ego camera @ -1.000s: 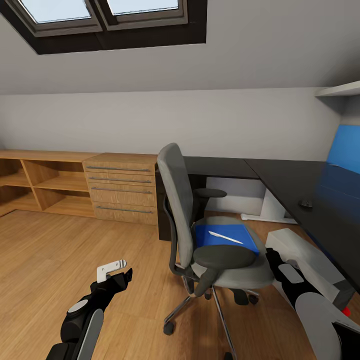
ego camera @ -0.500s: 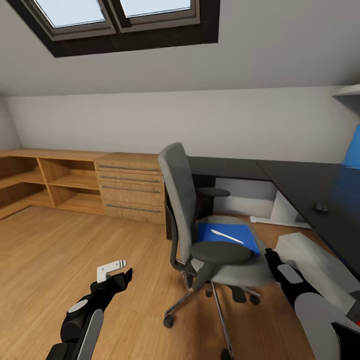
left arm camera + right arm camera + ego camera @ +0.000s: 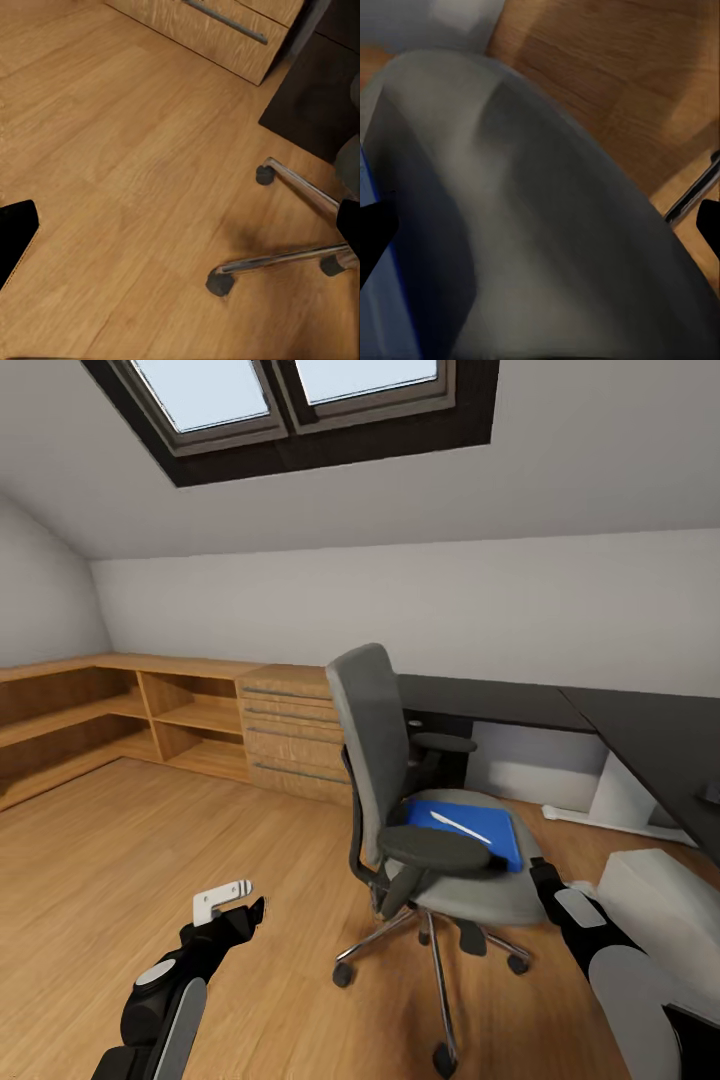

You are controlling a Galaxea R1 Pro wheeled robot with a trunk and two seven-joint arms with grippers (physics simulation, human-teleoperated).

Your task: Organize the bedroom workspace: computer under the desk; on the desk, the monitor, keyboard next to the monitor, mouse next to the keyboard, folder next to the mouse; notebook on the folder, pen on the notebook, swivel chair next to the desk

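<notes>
While the folder point(image 3: 468, 830) is lying on the swivel chair point(image 3: 430, 810) seat with the pen point(image 3: 460, 828) across it, the robot is turning left with the right gripper point(image 3: 545, 880) held still, jaws spread, and should be sliding under the folder's near edge, keeping it level.

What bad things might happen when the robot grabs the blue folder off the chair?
The pen lies loose on the folder, so it may roll off if the folder tilts. The swivel chair stands on casters; a push from the right gripper, close to the seat edge, might roll it away.
</notes>
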